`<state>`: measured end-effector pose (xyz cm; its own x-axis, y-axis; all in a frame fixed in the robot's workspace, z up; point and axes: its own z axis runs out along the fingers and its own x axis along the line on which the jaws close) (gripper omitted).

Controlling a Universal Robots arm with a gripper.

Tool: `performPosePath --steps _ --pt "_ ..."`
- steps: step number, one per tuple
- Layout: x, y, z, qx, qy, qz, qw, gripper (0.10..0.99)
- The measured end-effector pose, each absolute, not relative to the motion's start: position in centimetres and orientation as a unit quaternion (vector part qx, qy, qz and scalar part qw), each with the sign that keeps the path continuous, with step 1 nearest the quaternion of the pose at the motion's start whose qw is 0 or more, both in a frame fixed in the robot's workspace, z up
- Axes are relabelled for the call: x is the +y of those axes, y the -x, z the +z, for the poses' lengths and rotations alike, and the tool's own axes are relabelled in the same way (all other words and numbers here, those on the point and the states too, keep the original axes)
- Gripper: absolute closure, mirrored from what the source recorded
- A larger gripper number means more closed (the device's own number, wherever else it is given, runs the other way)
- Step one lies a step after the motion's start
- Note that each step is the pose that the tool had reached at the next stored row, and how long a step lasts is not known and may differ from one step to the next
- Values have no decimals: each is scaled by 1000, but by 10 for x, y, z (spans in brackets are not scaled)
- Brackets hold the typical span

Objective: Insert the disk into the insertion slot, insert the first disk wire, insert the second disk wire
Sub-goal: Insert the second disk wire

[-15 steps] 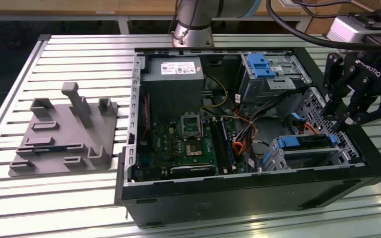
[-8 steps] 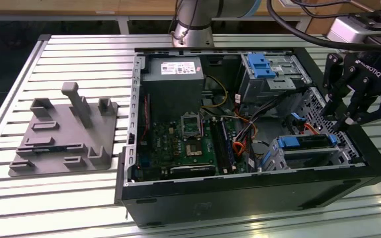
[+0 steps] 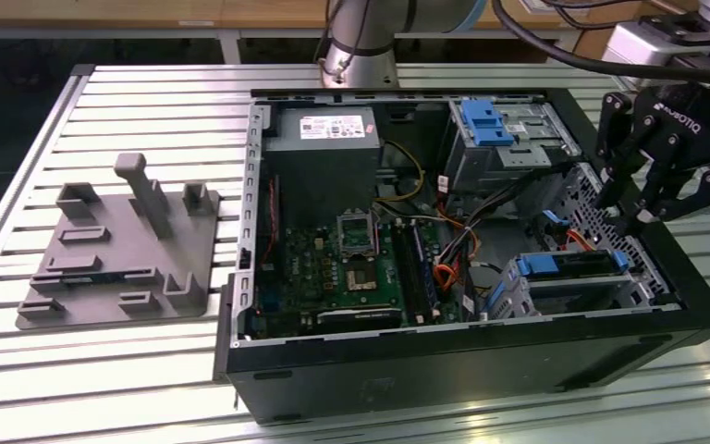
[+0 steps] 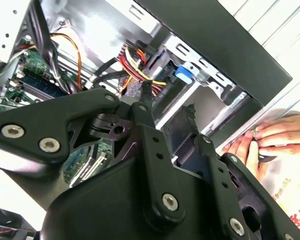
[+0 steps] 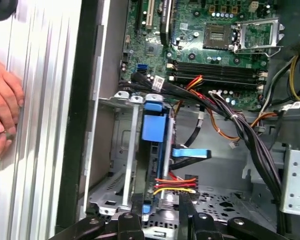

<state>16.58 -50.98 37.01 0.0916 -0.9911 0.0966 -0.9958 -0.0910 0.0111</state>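
Spanning the scene: ribbed aluminium slatted table (image 3: 145, 83), carrying an open black steel tower computer case (image 3: 454, 365) with its side panel off. Grey moulded fixture plate (image 3: 108, 268) lies well apart, on the exterior view's left. Boxy silver perforated sheet-metal insertion slot (image 3: 577, 294) stands at the case's corner on the exterior view's right. Flat silver disk in a bright blue plastic carrier (image 3: 571, 264) sits inside it, so the first step reads as done. Black two-fingered gripper (image 3: 645, 215) hangs just above the cage, jaws apart, clamping nothing. A person's hand (image 5: 2, 110) rests on the table outside the case wall. Red, yellow and black wire bundle (image 5: 175, 182) lies just ahead of the gripper at the disk's end, flat blue cable (image 5: 190, 153) just beside it. Step in hand, by judgement: the first disk wire. It calls for a square hold on the plug and straight alignment with the disk's port; whether either plug is seated cannot be told
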Motion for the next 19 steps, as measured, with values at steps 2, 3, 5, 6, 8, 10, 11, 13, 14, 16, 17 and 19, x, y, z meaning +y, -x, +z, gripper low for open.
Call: performPosePath --steps 2,3,5,6,8,10,11,13,14,16,17,19 --pt "-505 -166 370 -674 -737 33 37 671" --pt "-503 -166 370 -674 -737 33 37 671" --pt "-501 -162 370 -675 -736 35 35 671" --pt "-500 -159 370 -675 -736 36 34 671" --pt "-499 -153 370 -676 -735 38 32 671" --pt "-499 -146 370 -676 -735 39 31 671" --pt "-499 -143 370 -677 -735 40 31 671" --pt "-498 -136 370 -678 -733 40 31 671" --pt "-498 -134 369 -679 -732 41 32 671" --pt "-498 -130 368 -680 -731 44 35 671" --pt "-498 -128 367 -681 -730 45 37 671" --pt "-498 -124 366 -683 -728 48 40 671"
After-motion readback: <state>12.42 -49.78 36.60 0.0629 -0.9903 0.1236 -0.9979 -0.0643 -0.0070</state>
